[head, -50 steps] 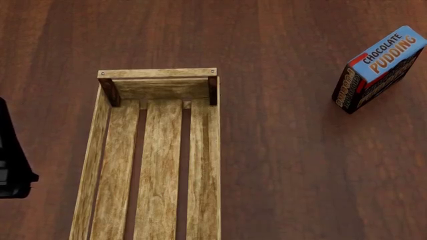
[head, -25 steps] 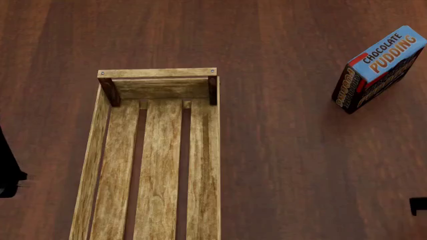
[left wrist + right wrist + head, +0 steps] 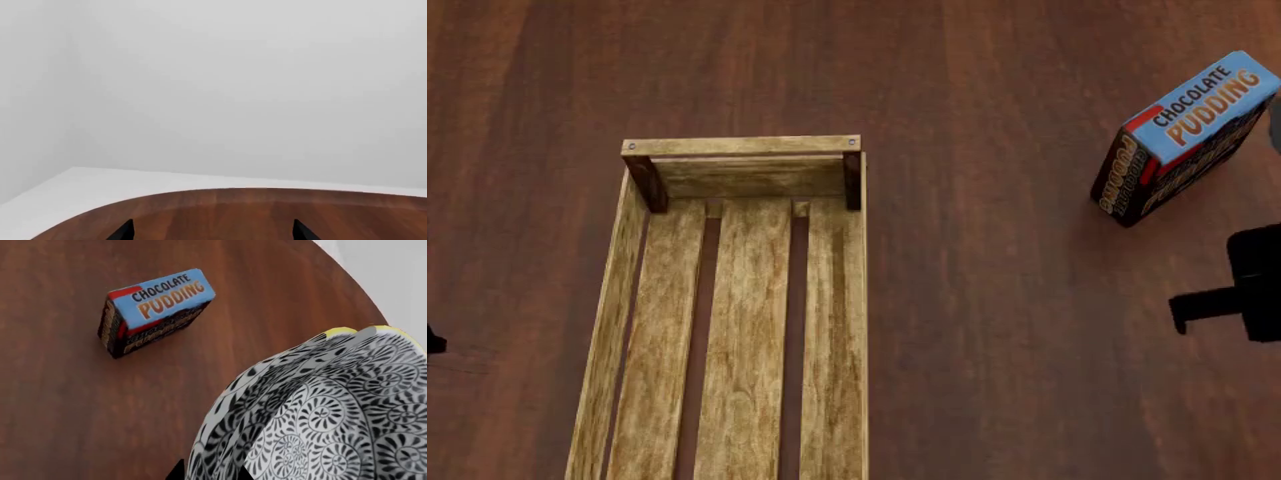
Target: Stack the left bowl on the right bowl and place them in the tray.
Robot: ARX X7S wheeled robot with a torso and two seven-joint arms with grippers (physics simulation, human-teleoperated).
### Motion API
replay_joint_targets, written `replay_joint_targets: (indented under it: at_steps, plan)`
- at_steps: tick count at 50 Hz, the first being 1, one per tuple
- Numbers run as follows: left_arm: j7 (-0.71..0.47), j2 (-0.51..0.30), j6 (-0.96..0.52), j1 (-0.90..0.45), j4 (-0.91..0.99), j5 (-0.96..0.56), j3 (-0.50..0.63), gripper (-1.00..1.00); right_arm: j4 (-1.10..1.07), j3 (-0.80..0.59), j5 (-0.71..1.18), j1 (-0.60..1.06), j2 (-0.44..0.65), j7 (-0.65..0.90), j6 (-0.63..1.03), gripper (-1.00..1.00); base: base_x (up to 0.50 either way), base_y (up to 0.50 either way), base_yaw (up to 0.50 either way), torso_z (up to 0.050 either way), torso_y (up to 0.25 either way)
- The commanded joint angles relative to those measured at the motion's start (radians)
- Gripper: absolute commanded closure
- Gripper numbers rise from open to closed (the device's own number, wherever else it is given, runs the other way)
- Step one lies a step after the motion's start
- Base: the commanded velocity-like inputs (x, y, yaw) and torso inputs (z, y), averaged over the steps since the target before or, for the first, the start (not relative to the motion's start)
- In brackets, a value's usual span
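The long pale slatted wooden tray [image 3: 741, 320] holds nothing; access from above is unobstructed. The dark wood table [image 3: 988, 330] between the tray and the upright blue-and-red chocolate pudding box [image 3: 1184, 137] is bare. In the right wrist view, black-and-white patterned bowls [image 3: 320, 420] are held in the gripper.

Pale weathered-wood tray [image 3: 742, 300] w/ darker brown corner posts, dark reddish-brown woodgrain table [image 3: 1001, 300], blue & red pudding box [image 3: 155, 310] w/ orange lettering, black-and-white swirl-patterned bowls [image 3: 320, 420], yellow rim.
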Motion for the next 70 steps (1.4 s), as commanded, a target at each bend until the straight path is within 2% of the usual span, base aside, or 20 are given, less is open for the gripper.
replay_joint_targets:
  at_steps: [1, 15, 48, 70]
  plan:
    - [0.007, -0.006, 0.027, 0.014, -0.013, -0.019, -0.033, -1.00, -0.017, -0.032, -0.001, 0.128, -0.067, 0.028, 0.067, 1.00, 0.00, 0.00, 0.00, 0.000, 0.000]
    - [-0.012, -0.014, 0.014, 0.018, 0.016, -0.045, -0.052, -1.00, -0.020, -0.152, 0.005, 0.240, -0.134, 0.029, 0.050, 1.00, 0.00, 0.00, 0.00, 0.000, 0.001]
    - [-0.029, -0.025, 0.000, 0.016, 0.038, -0.064, -0.057, -1.00, -0.033, -0.347, -0.031, 0.378, -0.285, -0.042, -0.002, 1.00, 0.00, 0.00, 0.00, 0.000, 0.001]
    - [-0.023, -0.026, 0.023, 0.024, 0.023, -0.069, -0.070, -1.00, -0.102, -0.544, -0.143, 0.445, -0.362, -0.227, -0.114, 1.00, 0.00, 0.00, 0.00, 0.000, 0.001]
